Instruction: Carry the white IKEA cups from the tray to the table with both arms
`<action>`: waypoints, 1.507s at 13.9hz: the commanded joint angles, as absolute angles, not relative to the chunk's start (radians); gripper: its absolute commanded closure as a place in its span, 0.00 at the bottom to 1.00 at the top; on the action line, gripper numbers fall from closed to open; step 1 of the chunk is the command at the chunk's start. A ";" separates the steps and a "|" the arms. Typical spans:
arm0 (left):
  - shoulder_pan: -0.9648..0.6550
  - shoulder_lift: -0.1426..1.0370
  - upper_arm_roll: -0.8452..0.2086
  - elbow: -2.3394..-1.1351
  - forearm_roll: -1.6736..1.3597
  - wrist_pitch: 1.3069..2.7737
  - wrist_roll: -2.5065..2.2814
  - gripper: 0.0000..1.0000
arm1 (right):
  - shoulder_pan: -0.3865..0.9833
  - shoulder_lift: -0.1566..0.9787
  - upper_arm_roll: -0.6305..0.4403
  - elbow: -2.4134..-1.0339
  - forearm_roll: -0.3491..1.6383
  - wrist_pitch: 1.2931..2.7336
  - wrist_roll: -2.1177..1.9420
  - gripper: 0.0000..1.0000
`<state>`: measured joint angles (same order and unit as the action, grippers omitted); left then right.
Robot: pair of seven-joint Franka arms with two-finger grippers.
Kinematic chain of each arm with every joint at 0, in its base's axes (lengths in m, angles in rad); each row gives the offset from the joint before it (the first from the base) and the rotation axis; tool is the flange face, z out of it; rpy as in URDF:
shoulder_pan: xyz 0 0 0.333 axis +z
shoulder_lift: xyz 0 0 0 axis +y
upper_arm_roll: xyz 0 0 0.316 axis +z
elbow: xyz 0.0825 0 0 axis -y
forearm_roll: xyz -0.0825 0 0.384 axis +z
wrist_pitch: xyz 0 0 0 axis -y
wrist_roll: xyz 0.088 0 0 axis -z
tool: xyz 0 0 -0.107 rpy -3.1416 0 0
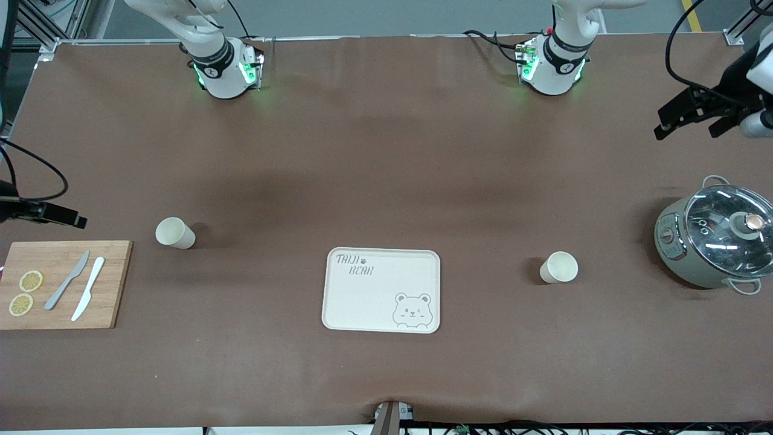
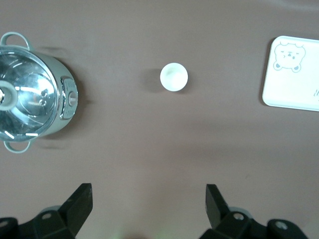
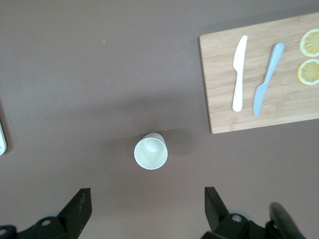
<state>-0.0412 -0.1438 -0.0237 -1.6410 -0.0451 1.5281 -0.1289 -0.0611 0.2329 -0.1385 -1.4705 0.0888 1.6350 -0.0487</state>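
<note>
Two white IKEA cups (image 1: 176,233) (image 1: 559,267) stand upright on the bench (image 1: 386,181), flanking the bear tray (image 1: 382,290). Left gripper (image 2: 148,206) and right gripper (image 3: 147,206) hover above, fingers spread apart.

Your front view looks down from high across the table, the arm bases along the frame's top, taking in the whole surface. Each wrist view looks straight down from well above. The left wrist view shares the pot (image 2: 32,97) (image 1: 715,241), one cup (image 2: 174,77) (image 1: 558,267) and the tray's (image 2: 294,89) (image 1: 362,302) edge; the right wrist view shares the cutting board (image 3: 279,109) (image 1: 115,284) and the other cup (image 3: 150,151) (image 1: 175,233).
</note>
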 commanded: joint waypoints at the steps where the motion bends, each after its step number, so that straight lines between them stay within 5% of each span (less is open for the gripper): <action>1: -0.058 -0.236 -0.009 -1.715 -0.017 1.531 -0.141 0.00 | -0.061 0.117 -0.120 -1.503 0.066 1.582 -0.017 0.00; 6: -0.049 -0.242 -0.012 -1.706 0.021 1.531 -0.121 0.00 | -0.044 0.043 -0.118 -1.496 0.029 1.488 -0.021 0.00; 12: -0.051 -0.190 -0.009 -1.677 0.020 1.540 -0.112 0.00 | -0.020 -0.086 -0.103 -1.623 0.018 1.543 -0.029 0.00; 21: -0.041 -0.163 -0.006 -1.660 0.052 1.542 -0.112 0.00 | -0.003 -0.078 -0.106 -1.615 0.020 1.551 -0.034 0.00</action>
